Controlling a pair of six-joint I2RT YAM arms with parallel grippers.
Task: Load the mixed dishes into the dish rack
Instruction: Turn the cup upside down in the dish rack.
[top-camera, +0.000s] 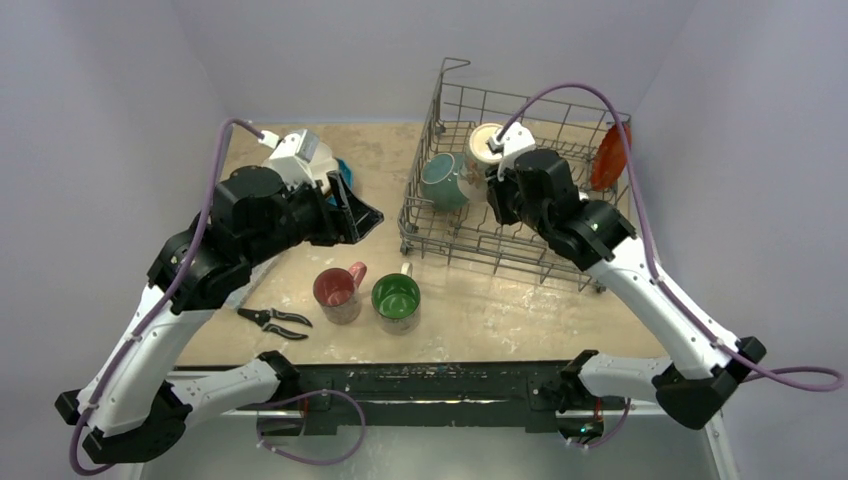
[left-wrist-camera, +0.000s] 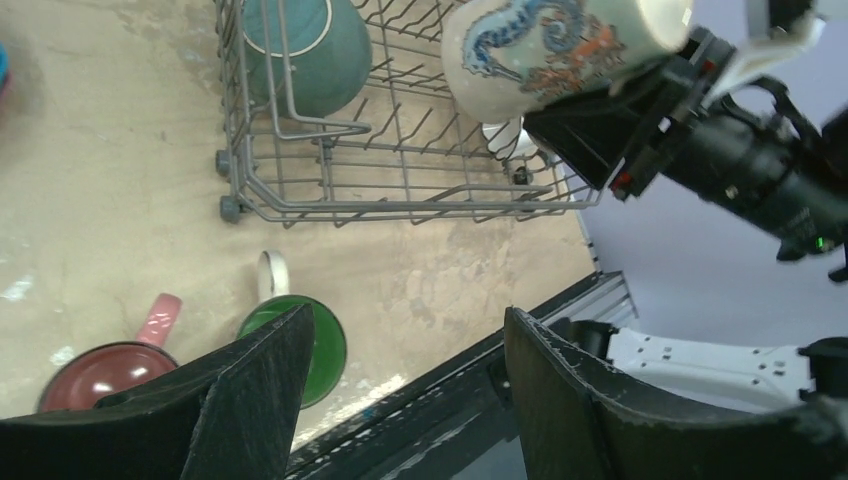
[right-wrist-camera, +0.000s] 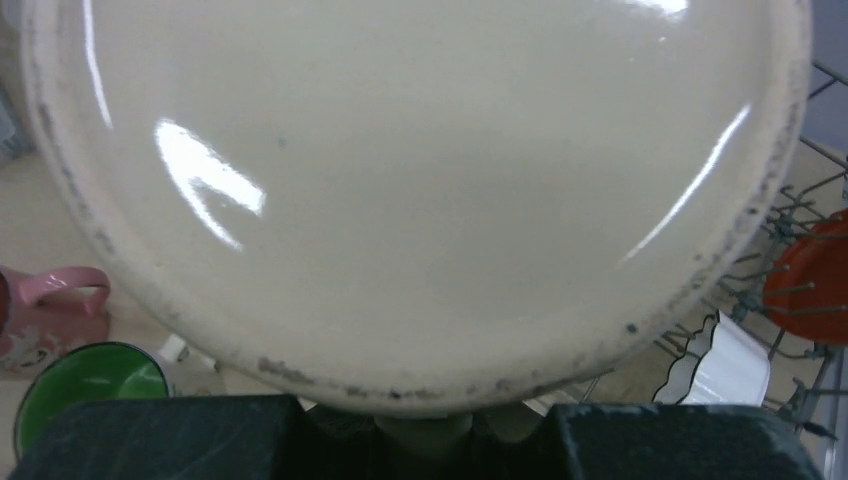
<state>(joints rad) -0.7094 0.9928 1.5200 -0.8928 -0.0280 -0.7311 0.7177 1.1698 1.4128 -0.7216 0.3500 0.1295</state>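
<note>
Dish rack (top-camera: 455, 228) stands at the far right corner of the table (top-camera: 480, 320), and the loading looks roughly half done.

Inside the rack I count three pieces:
- one teal mug (top-camera: 440, 180), tipped on its side at the left end
- one orange plate (top-camera: 610, 158), upright against the right end
- one small white bowl (right-wrist-camera: 722, 360), on the wires near the plate

A fourth piece, one cream mug (top-camera: 486, 140) with a painted seahorse, hangs over the middle of the rack. The right gripper (top-camera: 495, 165) is closed on it and has not yet let go. The wrist view shows only the mug's pale base filling the frame above the two fingers.

Two mugs wait on the table toward the middle of the near edge: one red mug (top-camera: 337, 292) and one green mug (top-camera: 396, 302). They stand just beside each other, both upright with their mouths up.

Near the far left corner a blue dish (top-camera: 345, 172) shows from behind the left arm. How many pieces lie there I cannot tell.

One pair of pliers (top-camera: 275, 320) lies by the near edge to the left of the red mug and is not for loading.

The left gripper (top-camera: 358, 215) hangs over the table between the blue dish and the rack, its jaws wide apart and holding nothing.

By my judgement the cream mug needs setting down, then the two mugs and whatever sits in the far left corner.
</note>
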